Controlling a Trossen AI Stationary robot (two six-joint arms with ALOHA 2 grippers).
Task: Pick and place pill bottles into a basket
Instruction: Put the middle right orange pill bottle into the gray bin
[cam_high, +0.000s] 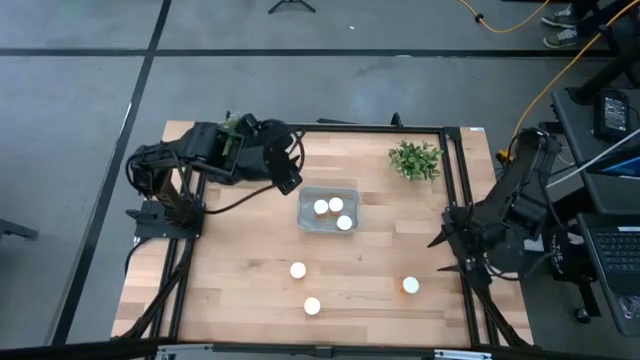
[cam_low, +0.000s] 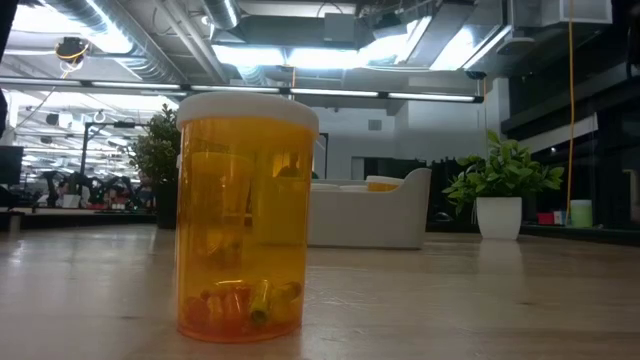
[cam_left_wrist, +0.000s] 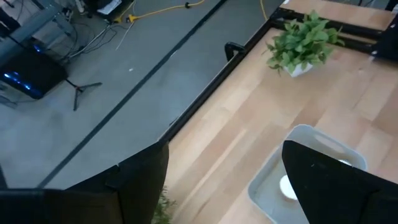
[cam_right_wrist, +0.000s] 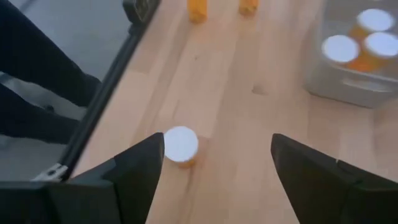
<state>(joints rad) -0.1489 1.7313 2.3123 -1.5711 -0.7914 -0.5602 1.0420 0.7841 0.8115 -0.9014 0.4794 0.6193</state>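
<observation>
The pale grey-blue basket (cam_high: 305, 195) stands mid-table with three white-capped amber pill bottles (cam_high: 336, 204) upright in it. Three more bottles stand upright on the table: one near the right side (cam_high: 410, 285) and two toward the near edge (cam_high: 298, 270), (cam_high: 312, 306). My left gripper (cam_high: 290, 183) is open and empty, raised beside the basket's far left corner; its wrist view shows the basket (cam_left_wrist: 298, 140) past its fingers. My right gripper (cam_high: 438, 255) is open and empty at the table's right edge. In its wrist view (cam_right_wrist: 217, 162) the nearest bottle (cam_right_wrist: 180, 144) stands just ahead of the fingers.
A small green potted plant (cam_high: 415, 160) stands at the far right, and another (cam_high: 232, 125) at the far left behind my left arm. A black frame (cam_high: 452, 170) runs round the table. Bare wood lies between the basket and the loose bottles.
</observation>
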